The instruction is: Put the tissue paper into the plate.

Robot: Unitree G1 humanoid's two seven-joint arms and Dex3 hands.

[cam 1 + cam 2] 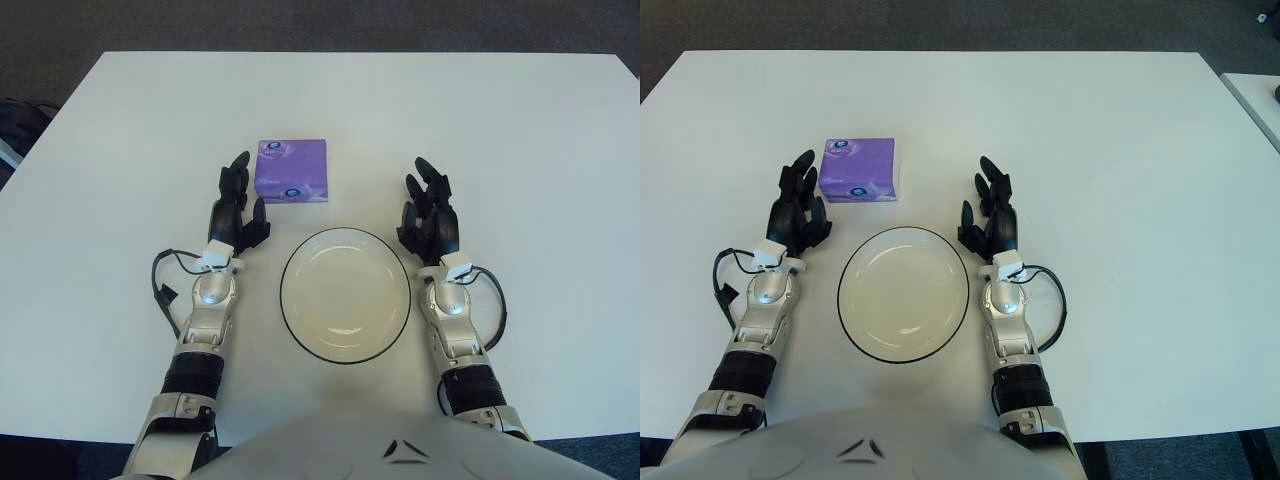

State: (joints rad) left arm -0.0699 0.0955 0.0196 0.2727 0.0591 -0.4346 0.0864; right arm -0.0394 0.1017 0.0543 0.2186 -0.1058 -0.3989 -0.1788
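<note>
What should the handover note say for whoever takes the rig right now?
Left hand: open, holding nothing, just left of the tissue pack, fingertips close to its left edge.
Right hand: open, holding nothing, to the right of the plate.
Tissue pack: purple, lying flat on the white table, just beyond the plate and a little to its left.
Plate: between the two forearms, nothing in it.
Done: nothing yet; the pack is not grasped.
Left: grasp the pack, probably with the left hand, lift it, and set it in the plate.

Bright, even light, soft shadows, sharp
</note>
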